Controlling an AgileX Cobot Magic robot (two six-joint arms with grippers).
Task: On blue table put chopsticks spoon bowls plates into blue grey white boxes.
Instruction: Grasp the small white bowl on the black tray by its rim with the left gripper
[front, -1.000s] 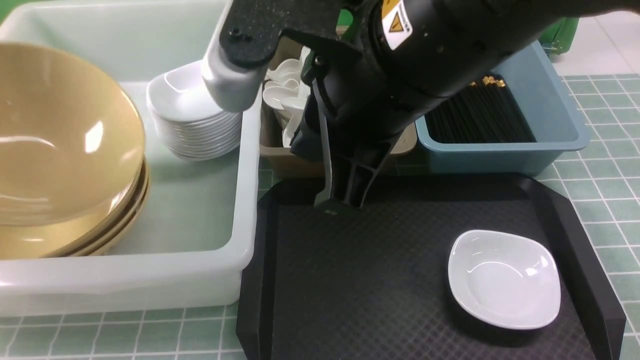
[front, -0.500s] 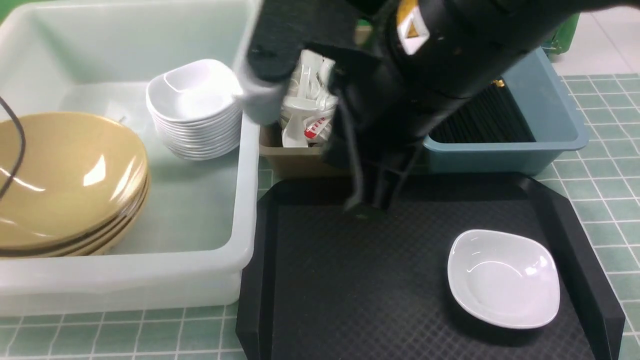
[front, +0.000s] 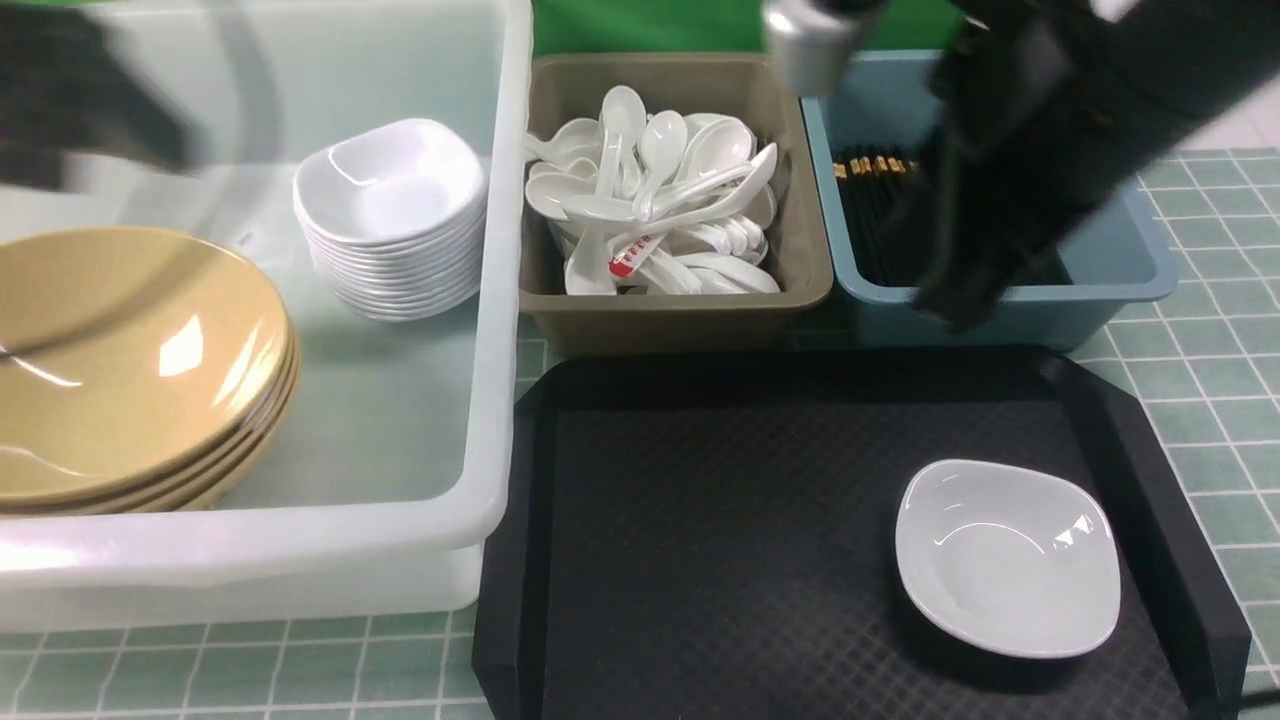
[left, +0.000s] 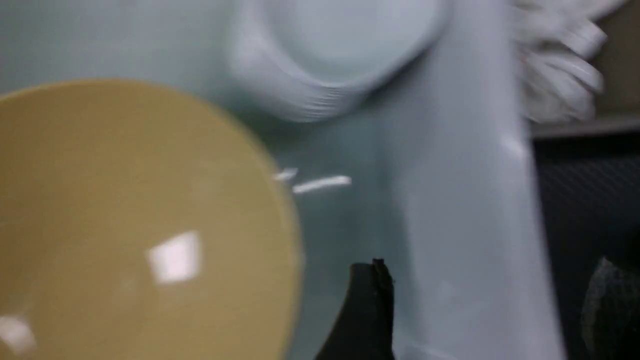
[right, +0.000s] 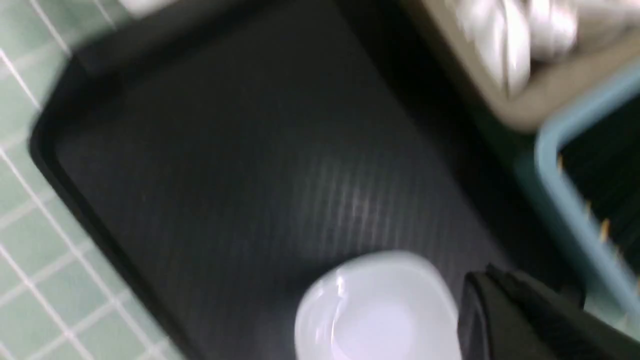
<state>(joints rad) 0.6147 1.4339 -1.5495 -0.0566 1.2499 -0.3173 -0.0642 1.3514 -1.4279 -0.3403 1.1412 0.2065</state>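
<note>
A single white dish (front: 1008, 558) sits at the lower right of the frame on a black tray (front: 760, 560), below the right arm's tool (front: 950, 305), which hangs blurred at the upper right, well apart from the dish in the front view. The right tool is closed (its tips show dark against the blue box (front: 1120, 250)).

At the upper left, the left arm's tool (front: 170, 145), also blurred, hovers over the large white tub (front: 390, 545) that fills the left of the frame. Its fingers (left: 367, 310) stand spread apart in the left wrist view, with nothing between them. Tan bowls (front: 140, 370) lie nested in the tub below that tool, at the left edge of the frame (their stack partly cut off). Just beside them, nearer the upper center, leans a tilted stack of white plates (front: 390, 215).

White spoons (front: 690, 200) crowd the olive-grey box (front: 680, 325) at the upper center (one handle with a red marking (front: 632, 256) lies among them), to the left of the right tool. Chopsticks (front: 875, 215) with gold bands lie in the blue box at the upper right, partly hidden behind the right tool. The tiled desk (front: 1215, 350) shows along the right edge and at the lower left.
</note>
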